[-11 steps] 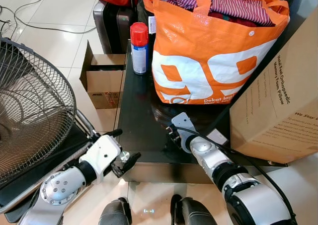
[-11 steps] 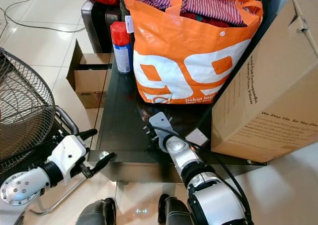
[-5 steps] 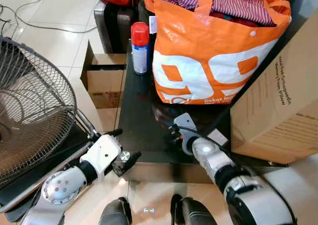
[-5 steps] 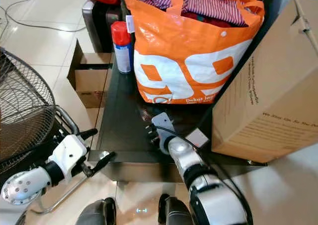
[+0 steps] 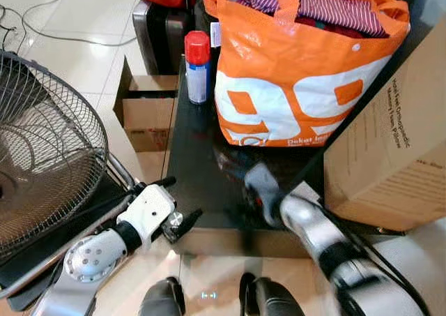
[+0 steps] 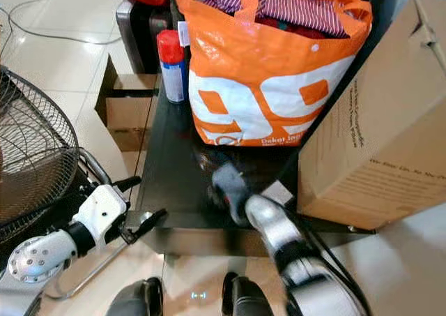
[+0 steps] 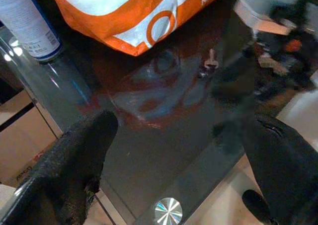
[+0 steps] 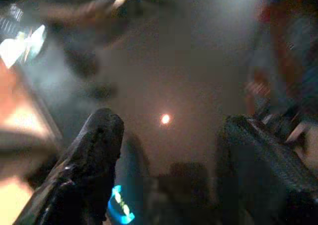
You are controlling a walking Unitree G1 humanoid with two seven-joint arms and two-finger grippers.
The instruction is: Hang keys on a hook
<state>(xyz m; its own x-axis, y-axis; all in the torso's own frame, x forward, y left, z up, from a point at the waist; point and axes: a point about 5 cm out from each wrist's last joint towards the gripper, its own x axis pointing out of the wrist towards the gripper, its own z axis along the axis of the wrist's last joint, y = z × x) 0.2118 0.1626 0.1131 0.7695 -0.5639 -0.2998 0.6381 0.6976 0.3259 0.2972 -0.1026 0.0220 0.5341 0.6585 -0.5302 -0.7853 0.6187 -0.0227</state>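
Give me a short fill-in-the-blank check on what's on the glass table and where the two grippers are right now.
1. The spray can beside the shopping bag has a ____ cap.
2. The shopping bag on the black glass table is mainly ____ with white markings.
3. The left gripper hovers at the table's near edge with its fingers ____.
4. The right gripper reaches over the table just in front of the ____.

Missing words: red; orange; open; shopping bag

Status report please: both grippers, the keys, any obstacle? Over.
Left gripper open at table corner. Right gripper open, blurred, above table. Likely keys lying there, ungripped. Orange bag close behind.
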